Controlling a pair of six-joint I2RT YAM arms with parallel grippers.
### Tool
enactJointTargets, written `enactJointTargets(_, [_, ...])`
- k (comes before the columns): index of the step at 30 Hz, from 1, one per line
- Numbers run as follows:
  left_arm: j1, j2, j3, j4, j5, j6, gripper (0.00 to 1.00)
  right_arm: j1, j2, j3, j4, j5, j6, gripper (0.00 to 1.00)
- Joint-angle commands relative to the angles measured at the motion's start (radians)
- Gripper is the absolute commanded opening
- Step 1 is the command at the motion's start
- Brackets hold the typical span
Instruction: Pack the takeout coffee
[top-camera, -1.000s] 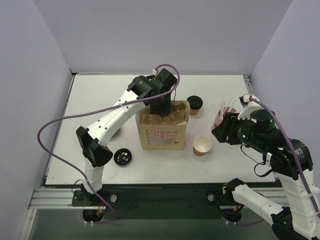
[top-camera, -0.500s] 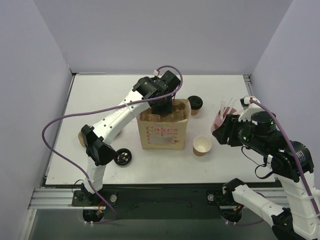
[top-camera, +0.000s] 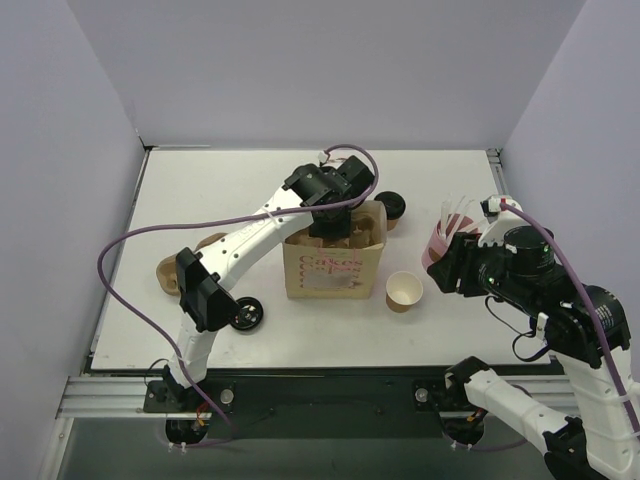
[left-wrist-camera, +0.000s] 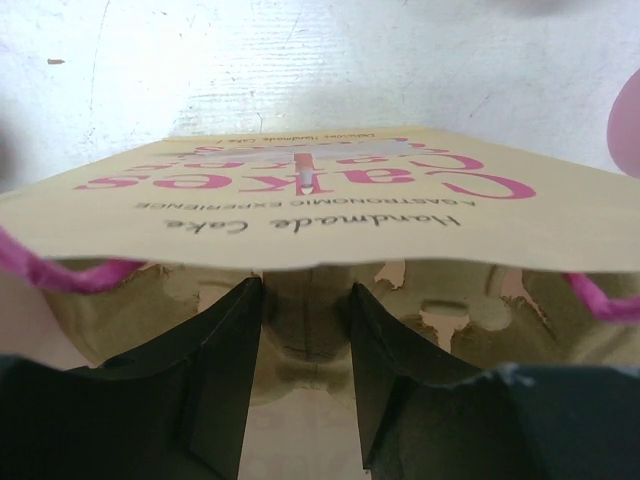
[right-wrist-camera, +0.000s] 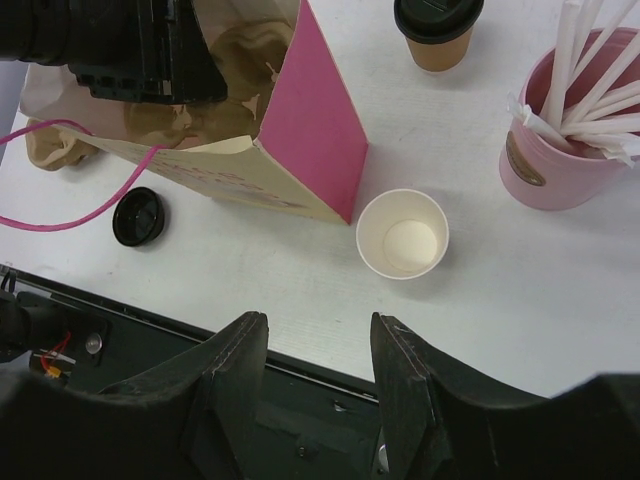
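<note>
The takeout coffee (top-camera: 390, 208), a brown cup under a black lid, stands on the table just right of the paper bag (top-camera: 335, 268) and behind it; the right wrist view shows the coffee (right-wrist-camera: 438, 30) at the top. My left gripper (top-camera: 335, 222) reaches down into the bag's open top. In its wrist view the left gripper (left-wrist-camera: 305, 290) is part open around a ridge of the brown pulp cup carrier (left-wrist-camera: 305, 325) inside the bag (left-wrist-camera: 300, 215). My right gripper (right-wrist-camera: 320, 325) hangs open and empty over the right side of the table, well short of the coffee.
A lidless brown cup (top-camera: 404, 291) stands right of the bag. A loose black lid (top-camera: 245, 313) lies at the front left. A pink cup of white straws (top-camera: 443, 240) stands at the right. Another brown pulp piece (top-camera: 185, 262) lies left of the bag.
My left arm has swung to the right with its gripper in the bag, and the bag has shifted a little right with it. The right arm has barely moved.
</note>
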Motion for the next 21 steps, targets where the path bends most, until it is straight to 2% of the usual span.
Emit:
enactJointTargets(1, [-0.006,-0.015,-0.033,-0.229,-0.040,-0.019,0.50,0.004,-0.015,0.022,-0.035,0.011,-0.018,0.46])
enactJointTargets(8, [-0.004,-0.047,-0.054,-0.230,-0.058,-0.002,0.61,0.004,-0.012,0.016,-0.032,0.019,-0.011,0.46])
enactJointTargets(15, [0.007,-0.058,0.022,-0.230,-0.034,0.037,0.67,0.004,0.000,0.017,-0.028,0.022,0.014,0.46])
enactJointTargets(21, [0.020,-0.058,0.175,-0.229,0.011,0.080,0.68,0.004,0.017,0.023,-0.021,0.034,0.061,0.46])
